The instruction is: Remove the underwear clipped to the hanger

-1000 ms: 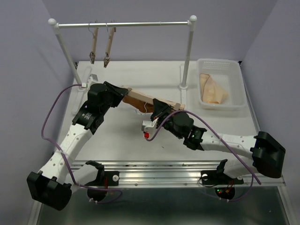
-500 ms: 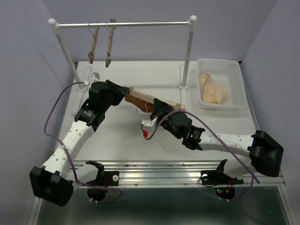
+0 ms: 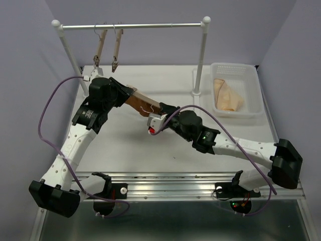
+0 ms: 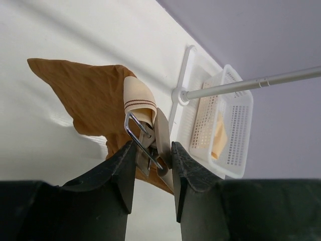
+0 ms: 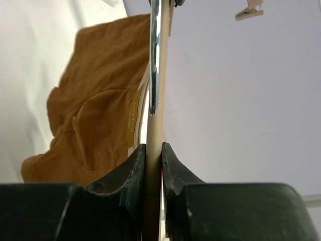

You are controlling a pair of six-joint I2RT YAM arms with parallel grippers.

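Note:
The rust-brown underwear [image 4: 85, 100] hangs from the light-wood hanger [image 3: 148, 99], held above the table between both arms. Its pale striped waistband [image 4: 139, 100] is pinched in the metal clip [image 4: 146, 143] at the hanger's end. My left gripper [image 4: 153, 150] is shut on that clip and bar end; in the top view it [image 3: 129, 93] is at the hanger's left end. My right gripper [image 5: 153, 150] is shut on the hanger bar [image 5: 155, 120], with the underwear [image 5: 100, 110] hanging to its left. In the top view it [image 3: 164, 109] grips the bar's right part near the wire hook [image 3: 148, 108].
A white basket [image 3: 255, 93] at the back right holds a pale beige cloth [image 3: 228, 95]. A white rail [image 3: 133, 26] on two posts spans the back, with two empty wooden hangers [image 3: 100, 50] near its left end. The right post [image 3: 200, 55] stands beside the basket.
Both arms have carried the hanger and underwear to the left and toward the back, and raised it. Both grips have stayed shut.

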